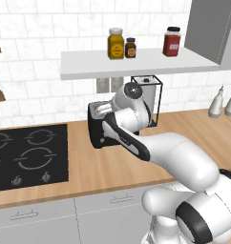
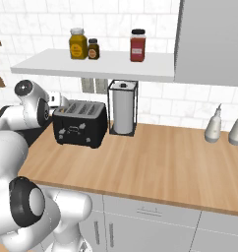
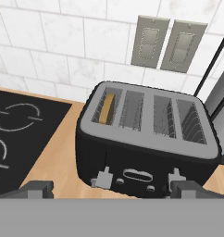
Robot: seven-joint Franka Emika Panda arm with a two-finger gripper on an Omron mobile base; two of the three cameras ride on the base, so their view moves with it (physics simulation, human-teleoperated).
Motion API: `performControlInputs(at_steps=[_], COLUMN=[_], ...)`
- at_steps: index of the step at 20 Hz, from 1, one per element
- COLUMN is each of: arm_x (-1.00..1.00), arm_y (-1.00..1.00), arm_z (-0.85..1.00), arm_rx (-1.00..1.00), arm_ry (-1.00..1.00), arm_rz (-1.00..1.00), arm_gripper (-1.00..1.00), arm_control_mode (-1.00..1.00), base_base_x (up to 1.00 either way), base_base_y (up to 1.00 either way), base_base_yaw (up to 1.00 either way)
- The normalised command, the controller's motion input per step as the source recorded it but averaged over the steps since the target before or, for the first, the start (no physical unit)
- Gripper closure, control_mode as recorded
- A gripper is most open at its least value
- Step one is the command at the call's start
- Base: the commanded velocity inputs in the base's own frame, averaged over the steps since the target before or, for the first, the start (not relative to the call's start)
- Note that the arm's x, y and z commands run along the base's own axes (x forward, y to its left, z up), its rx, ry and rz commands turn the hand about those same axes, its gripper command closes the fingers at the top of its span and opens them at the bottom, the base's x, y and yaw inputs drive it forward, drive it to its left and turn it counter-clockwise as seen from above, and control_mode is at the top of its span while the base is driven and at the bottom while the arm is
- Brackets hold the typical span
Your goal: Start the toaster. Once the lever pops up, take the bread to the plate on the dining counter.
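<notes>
Now, in the left base view, the white arm reaches forward over the wood table (image 1: 194,128) and hides most of the toaster (image 1: 94,125), whose black end and silvery top show just left of the arm's wrist. A black cooktop (image 1: 29,155) is set into the table to the left, a paper-towel holder (image 1: 153,97) stands behind the arm, and three jars (image 1: 122,44) sit on the white shelf (image 1: 89,64) above.

From the right base view the toaster (image 2: 80,124) stands whole on the table (image 2: 155,162), its four slots upward and its knobs on the front face, just beside the paper-towel holder (image 2: 123,107). The arm's wrist hangs at the toaster's left end.

Looking along the hand (image 3: 111,189), the two dark fingertips (image 3: 37,189) stand wide apart (nothing lies between them), and they frame the toaster's (image 3: 146,152) front near its two levers (image 3: 103,178). The bread (image 3: 106,109), a tan slice, sits upright in the leftmost slot. Two wall outlets (image 3: 162,44) are on the tiles behind.
</notes>
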Motion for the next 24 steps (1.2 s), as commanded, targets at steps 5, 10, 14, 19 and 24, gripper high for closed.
performControlInputs(at_steps=[5,10,14,19,24], arm_x=[0.00,0.00,0.00,0.00,0.00], arm_y=[0.00,0.00,0.00,0.00,0.00], arm_z=[0.00,0.00,0.00,0.00,0.00], arm_rx=[0.00,0.00,0.00,0.00,0.00], arm_ry=[0.00,0.00,0.00,0.00,0.00], arm_rz=[0.00,0.00,0.00,0.00,0.00], arm_gripper=[-1.00,-1.00,-1.00,-1.00,-1.00], arm_control_mode=[-1.00,-1.00,-1.00,-1.00,-1.00], base_base_x=[0.00,0.00,0.00,0.00,0.00], base_base_y=[0.00,0.00,0.00,0.00,0.00], base_base_yaw=[0.00,0.00,0.00,0.00,0.00])
